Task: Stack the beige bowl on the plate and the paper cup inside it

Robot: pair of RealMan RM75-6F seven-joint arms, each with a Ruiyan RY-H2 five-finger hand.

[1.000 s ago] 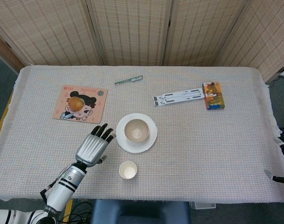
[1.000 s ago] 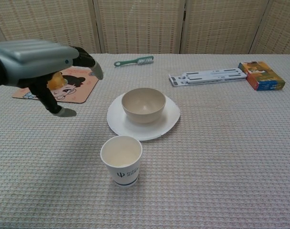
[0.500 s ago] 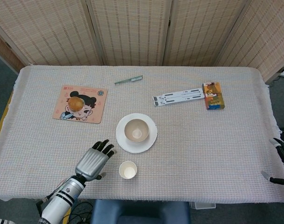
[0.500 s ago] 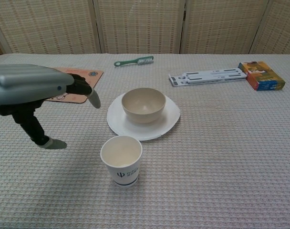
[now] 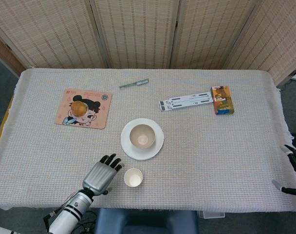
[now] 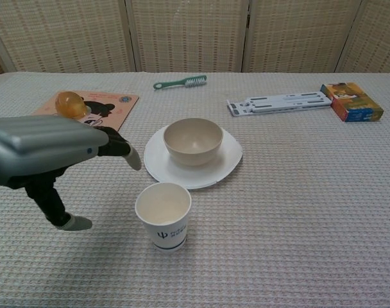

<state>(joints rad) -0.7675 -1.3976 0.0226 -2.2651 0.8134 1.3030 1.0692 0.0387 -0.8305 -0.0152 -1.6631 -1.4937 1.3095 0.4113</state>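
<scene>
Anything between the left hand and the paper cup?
Nothing: only bare tablecloth separates the open left hand from the paper cup, clearest in the head view.

The beige bowl (image 5: 141,135) sat on the plate (image 5: 157,146) at mid-table. Nearer stood the paper cup (image 5: 133,177), upright, with the left hand (image 5: 102,174) just left of it, fingers apart, holding nothing. The right hand (image 5: 295,165) showed at the right edge.
</scene>
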